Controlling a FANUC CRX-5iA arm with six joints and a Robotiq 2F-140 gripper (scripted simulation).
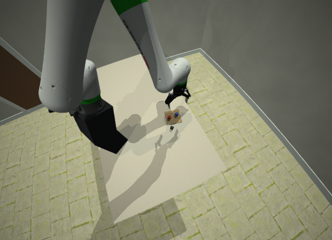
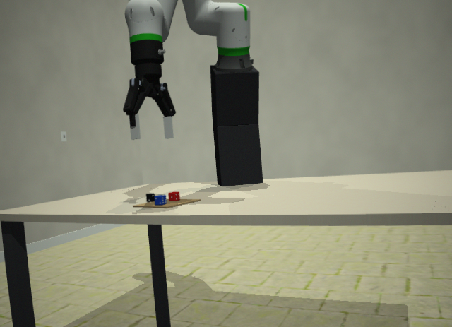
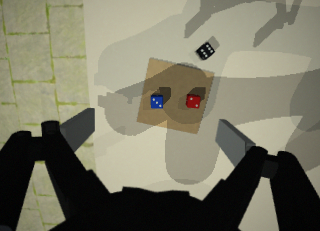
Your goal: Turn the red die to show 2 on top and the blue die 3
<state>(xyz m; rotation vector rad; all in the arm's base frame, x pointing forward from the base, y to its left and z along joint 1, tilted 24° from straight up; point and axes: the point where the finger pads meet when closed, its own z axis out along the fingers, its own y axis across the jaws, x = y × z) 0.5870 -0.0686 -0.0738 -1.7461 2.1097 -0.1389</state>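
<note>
Currently the hand (image 2: 151, 132) hangs high above the desk (image 2: 328, 203), fingers spread wide with nothing between them. The brown mat (image 3: 170, 78) lies flat on the desk near its edge. Both the red die (image 3: 193, 101) and the blue die (image 3: 157, 101) sit on the mat, side by side and apart from each other. In the wrist view the blue die shows three pips on top and the red die shows two. The black die (image 3: 206, 50) rests on the desk just off the mat, near one corner, touching neither die.
</note>
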